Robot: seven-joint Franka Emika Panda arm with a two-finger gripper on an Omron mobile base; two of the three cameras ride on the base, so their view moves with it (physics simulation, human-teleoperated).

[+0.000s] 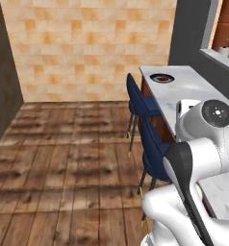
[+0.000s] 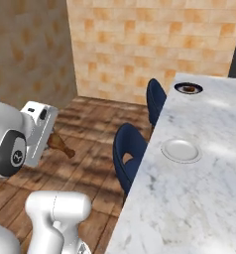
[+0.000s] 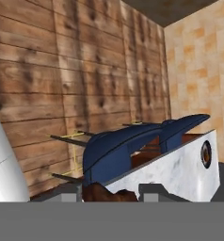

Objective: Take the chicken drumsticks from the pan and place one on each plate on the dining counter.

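Observation:
My gripper (image 2: 51, 141) is shut on a chicken drumstick (image 2: 61, 145), an orange-brown glossy piece that sticks out of the hand over the wooden floor, left of the dining counter (image 2: 199, 198). In the hand view the drumstick (image 3: 109, 194) sits between the two fingertips (image 3: 71, 192). A pale plate (image 2: 181, 150) lies bare on the marble slab. Farther along, a dark-rimmed plate (image 2: 188, 88) (image 1: 161, 78) holds a brown piece. That far plate (image 3: 206, 154) appears as a narrow upright oval in the hand view. The pan is out of view.
Two navy chairs (image 2: 130, 149) (image 2: 155, 99) stand along the counter's near side, between my hand and the slab; they also show as chairs (image 1: 155, 149) (image 3: 132, 141). A tan tiled wall (image 1: 97, 48) closes the room behind. Wooden floor (image 1: 63, 153) spreads to the left.

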